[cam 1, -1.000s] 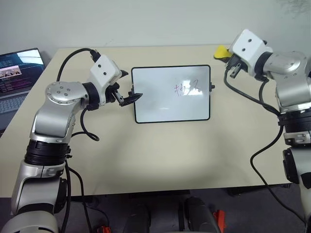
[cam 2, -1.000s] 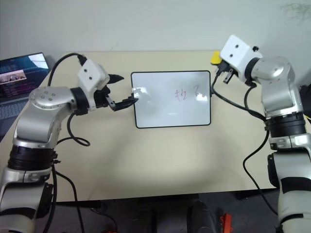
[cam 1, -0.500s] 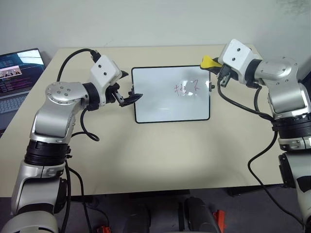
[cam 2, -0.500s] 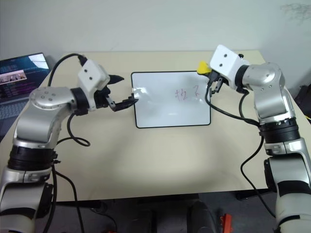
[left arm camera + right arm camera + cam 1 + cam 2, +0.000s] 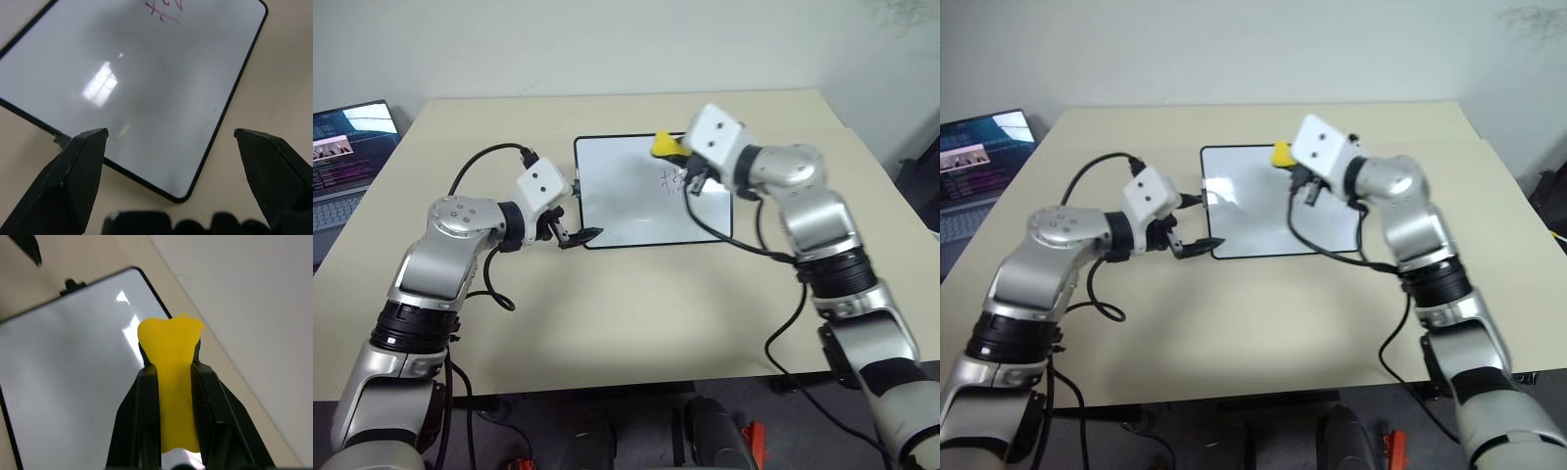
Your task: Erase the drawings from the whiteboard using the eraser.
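A: From the head, where is the eraser (image 5: 667, 146)?
B: Yellow, pinched in the right pincer (image 5: 171, 377) above the whiteboard (image 5: 626, 211), near the drawings (image 5: 672, 178).
A: And the wrist views?
B: The left pincer (image 5: 171, 139) is spread wide over the board's corner on the counter (image 5: 636, 313); reddish scribbles at the far edge.
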Controlling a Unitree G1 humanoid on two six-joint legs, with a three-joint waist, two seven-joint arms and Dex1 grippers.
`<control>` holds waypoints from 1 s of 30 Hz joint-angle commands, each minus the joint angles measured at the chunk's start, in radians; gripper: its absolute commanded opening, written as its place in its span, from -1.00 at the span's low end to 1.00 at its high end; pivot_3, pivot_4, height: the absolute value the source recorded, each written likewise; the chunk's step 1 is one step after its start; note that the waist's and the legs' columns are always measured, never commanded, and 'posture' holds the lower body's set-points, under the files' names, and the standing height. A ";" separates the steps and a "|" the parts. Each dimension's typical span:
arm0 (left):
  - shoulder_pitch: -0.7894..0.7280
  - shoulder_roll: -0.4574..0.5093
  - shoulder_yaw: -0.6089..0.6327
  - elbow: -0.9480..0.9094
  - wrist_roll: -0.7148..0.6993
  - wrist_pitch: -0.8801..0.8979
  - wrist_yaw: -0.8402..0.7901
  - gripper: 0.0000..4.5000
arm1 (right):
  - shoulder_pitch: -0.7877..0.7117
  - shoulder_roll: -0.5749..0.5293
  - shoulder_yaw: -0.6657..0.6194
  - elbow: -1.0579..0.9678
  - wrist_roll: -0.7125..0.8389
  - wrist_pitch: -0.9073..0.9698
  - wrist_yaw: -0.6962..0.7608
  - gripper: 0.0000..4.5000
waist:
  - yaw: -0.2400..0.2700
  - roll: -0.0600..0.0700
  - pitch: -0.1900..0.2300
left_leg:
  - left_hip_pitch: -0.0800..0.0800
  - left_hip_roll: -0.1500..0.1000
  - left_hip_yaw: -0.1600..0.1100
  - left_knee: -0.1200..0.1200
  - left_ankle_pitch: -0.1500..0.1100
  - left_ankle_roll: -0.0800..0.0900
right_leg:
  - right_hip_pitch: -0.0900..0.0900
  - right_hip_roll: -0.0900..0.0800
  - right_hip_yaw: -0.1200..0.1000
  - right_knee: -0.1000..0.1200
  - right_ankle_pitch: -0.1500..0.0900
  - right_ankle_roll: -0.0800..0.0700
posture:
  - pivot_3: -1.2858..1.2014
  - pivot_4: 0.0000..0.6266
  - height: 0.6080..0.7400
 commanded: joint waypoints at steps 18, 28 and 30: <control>0.018 0.003 0.038 -0.062 -0.007 0.023 0.010 1.00 | -0.180 0.047 0.092 0.648 -0.191 -0.475 -0.281 -0.77 | -0.004 0.000 0.000 | 0.000 0.000 0.000 -0.001 0.000 0.000 | 0.000 0.000 0.000 -0.001 0.000 0.000 | 0.03 -0.52 1.00; 0.003 -0.004 0.066 -0.043 -0.025 0.024 0.014 1.00 | -0.123 0.096 0.093 0.796 -0.153 -0.616 -0.199 -0.77 | -0.019 -0.001 -0.001 | 0.011 0.001 0.000 -0.001 0.000 0.000 | 0.009 0.001 0.001 -0.001 0.000 0.000 | 0.03 -0.52 1.00; 0.008 0.002 0.069 -0.043 -0.024 0.023 0.011 1.00 | -0.089 0.104 0.089 0.799 -0.127 -0.622 -0.145 -0.77 | -0.019 -0.001 -0.001 | 0.014 0.001 0.000 -0.002 0.000 0.000 | 0.012 0.001 0.001 -0.002 0.000 0.000 | 0.03 -0.52 1.00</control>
